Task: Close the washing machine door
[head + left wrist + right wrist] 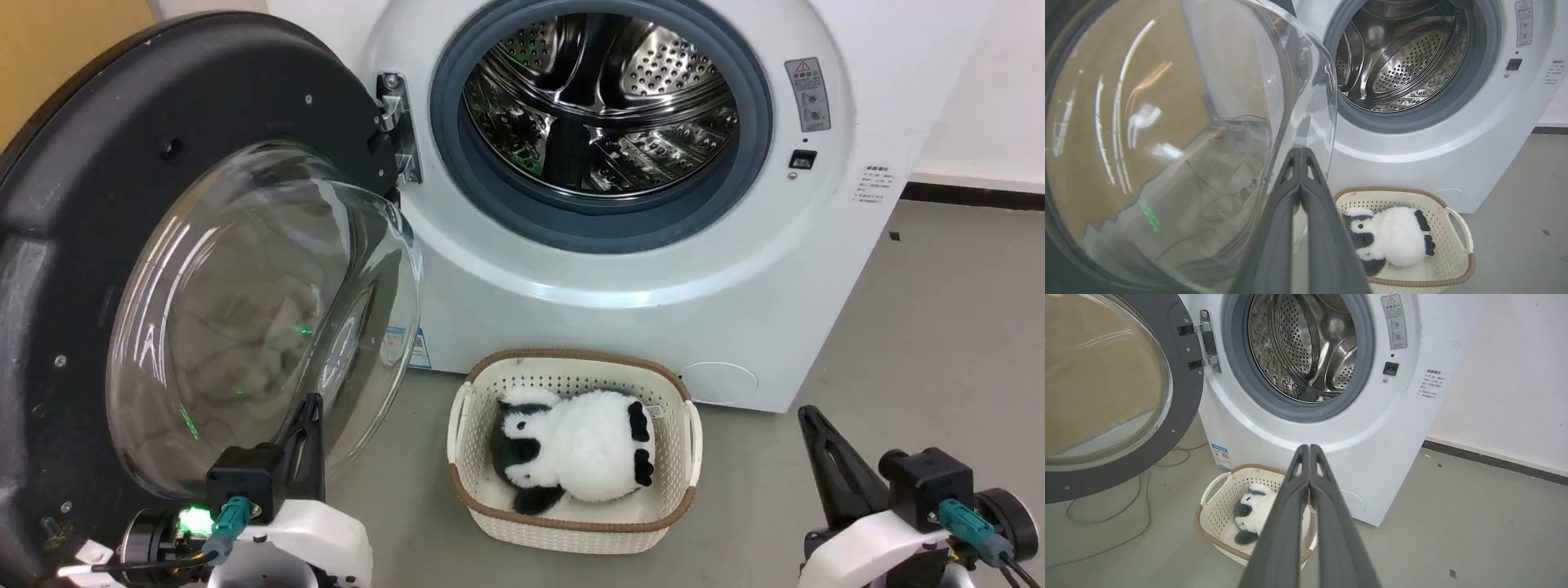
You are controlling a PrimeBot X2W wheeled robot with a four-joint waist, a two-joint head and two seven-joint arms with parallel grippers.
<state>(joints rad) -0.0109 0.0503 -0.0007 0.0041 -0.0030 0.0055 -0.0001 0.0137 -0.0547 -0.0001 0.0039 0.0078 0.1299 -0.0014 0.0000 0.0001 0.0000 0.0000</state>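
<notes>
Head view: the washing machine door (73, 245) stands wide open at 9 o'clock. It hangs on its hinge (400, 126) at the left of the drum opening, and its glass bowl (261, 310) bulges toward me. The washing machine (620, 269) is at 12 o'clock, with the steel drum (600, 98) in plain sight. A basket (571, 535) sits on the floor (898, 343) at 6 o'clock, just in front of the machine, with a panda toy (580, 457) lying in it.

My left hand (313, 406) is at 7 o'clock, fingers pressed together and gripping nothing. Its tips are close by the lower edge of the glass bowl; I cannot tell whether they touch it. My right hand (811, 415) is at 5 o'clock, fingers likewise together and empty, well apart from the door and the basket.

Right wrist view: a cable (1106, 514) loops on the floor at 8 o'clock, below the door.
</notes>
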